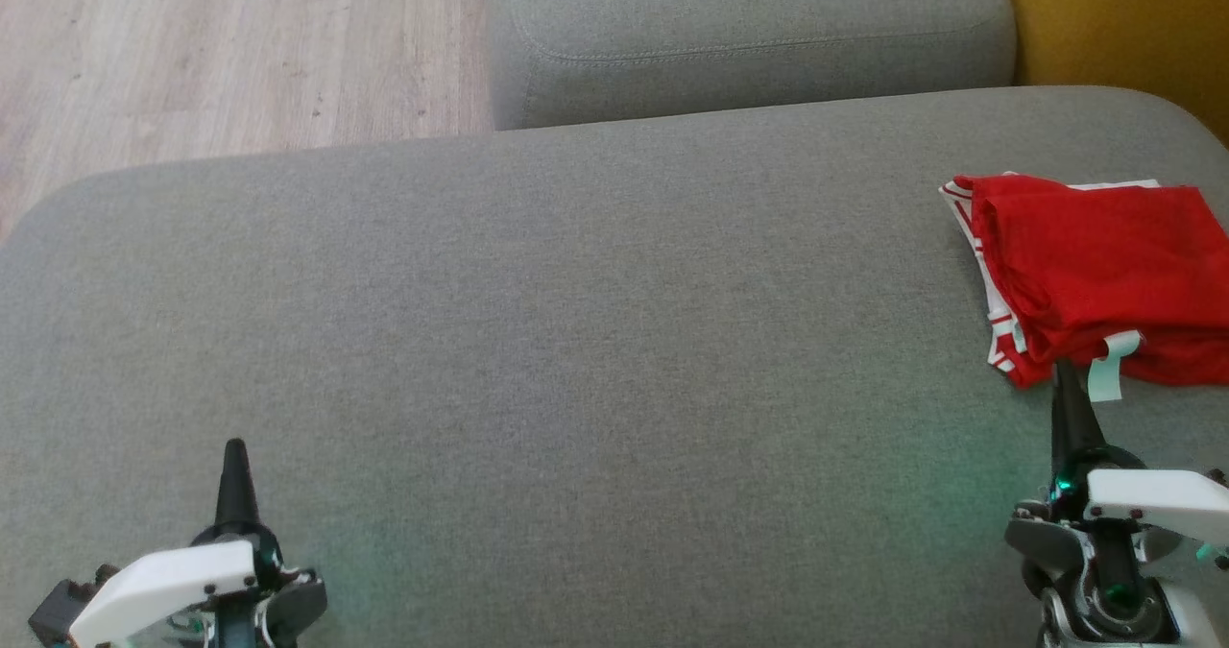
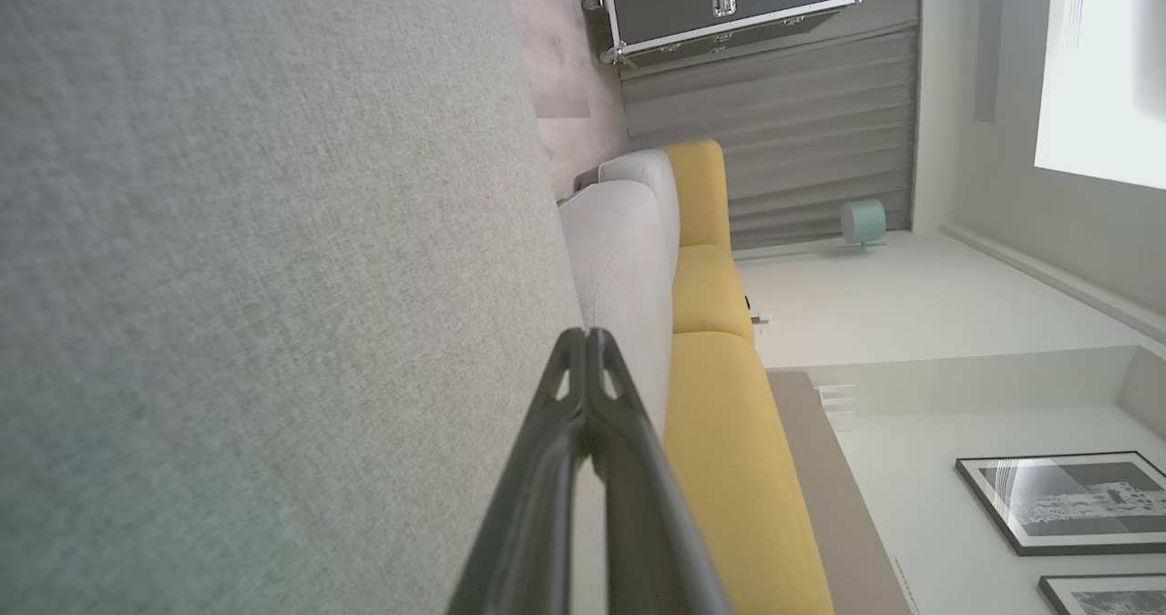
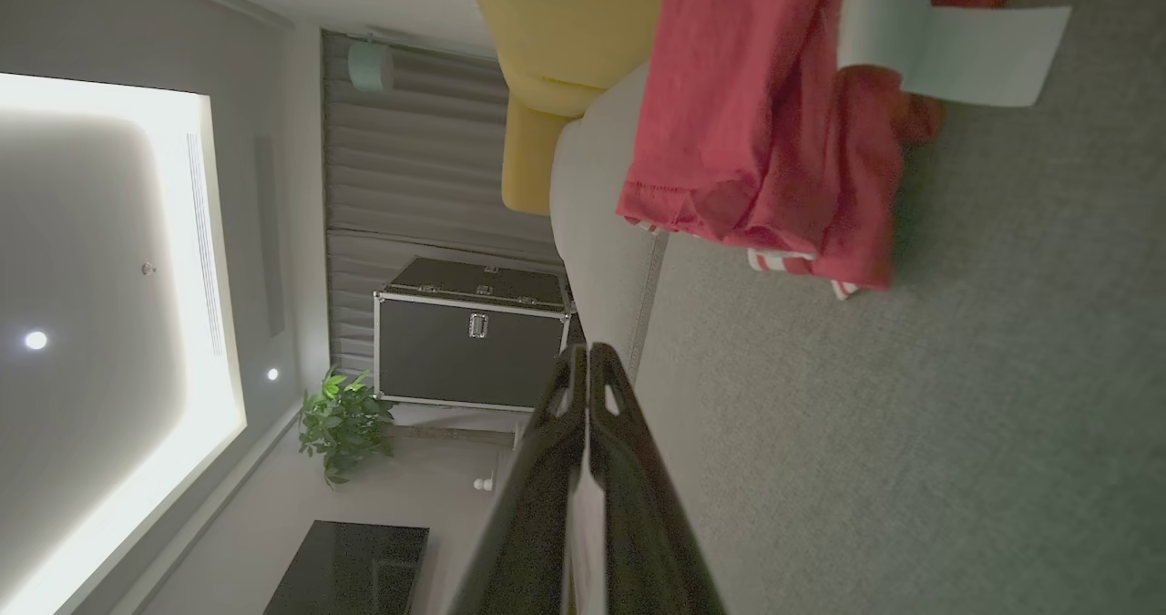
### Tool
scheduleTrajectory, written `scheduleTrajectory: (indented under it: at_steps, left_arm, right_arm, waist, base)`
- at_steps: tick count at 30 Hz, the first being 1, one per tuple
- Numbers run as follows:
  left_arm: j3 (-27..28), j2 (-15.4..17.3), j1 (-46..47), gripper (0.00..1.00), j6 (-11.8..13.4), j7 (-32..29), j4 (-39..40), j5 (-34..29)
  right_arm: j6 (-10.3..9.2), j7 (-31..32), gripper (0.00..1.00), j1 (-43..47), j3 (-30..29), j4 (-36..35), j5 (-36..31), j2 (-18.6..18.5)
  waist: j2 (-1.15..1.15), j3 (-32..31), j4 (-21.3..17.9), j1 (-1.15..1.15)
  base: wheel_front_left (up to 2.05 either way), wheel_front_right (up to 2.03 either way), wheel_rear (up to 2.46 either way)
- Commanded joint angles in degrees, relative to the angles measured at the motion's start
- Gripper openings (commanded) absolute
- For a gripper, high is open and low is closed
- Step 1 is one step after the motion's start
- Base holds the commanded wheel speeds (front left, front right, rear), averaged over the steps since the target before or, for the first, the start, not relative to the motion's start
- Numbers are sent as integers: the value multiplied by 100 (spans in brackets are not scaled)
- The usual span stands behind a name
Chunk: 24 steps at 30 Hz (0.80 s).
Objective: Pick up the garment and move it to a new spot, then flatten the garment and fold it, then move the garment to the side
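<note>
Probably soft and light, the folded red garment (image 1: 1104, 264) lies at the right edge of the grey cushion (image 1: 576, 341); pinch its layered near hem. The left claw (image 1: 234, 448) and right claw (image 1: 1063, 379) are both clenched, empty.

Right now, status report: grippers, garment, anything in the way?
Both shut, empty: left gripper, right gripper. Garment folded, far right on sofa; right gripper just short of it. Nothing in the way.
</note>
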<state>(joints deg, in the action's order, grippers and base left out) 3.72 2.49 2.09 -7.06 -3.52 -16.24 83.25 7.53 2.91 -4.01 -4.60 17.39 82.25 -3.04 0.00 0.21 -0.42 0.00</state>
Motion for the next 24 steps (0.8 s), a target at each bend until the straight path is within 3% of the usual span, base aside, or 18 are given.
scheduleTrajectory:
  at_steps: [1, 12, 24]
  left_arm:
    - [198, 36, 340, 0, -33, -66, 205, 154]
    - [270, 38, 402, 0, -42, -269, 216, 802]
    - [280, 39, 411, 0, -43, -297, 218, 892]
  right_arm:
    - [-4, 53, 0, -213, 53, -247, 208, -57]
    - [-4, 257, 0, -210, -83, -329, 963, -52]
    - [-4, 295, 0, -210, -113, -340, 1057, -43]
  waist:
    - [0, 0, 5, 0]
    - [0, -3, 37, 0]
    - [0, -3, 42, 0]
  base:
    - [0, 0, 0]
    - [0, 0, 0]
    - [0, 0, 0]
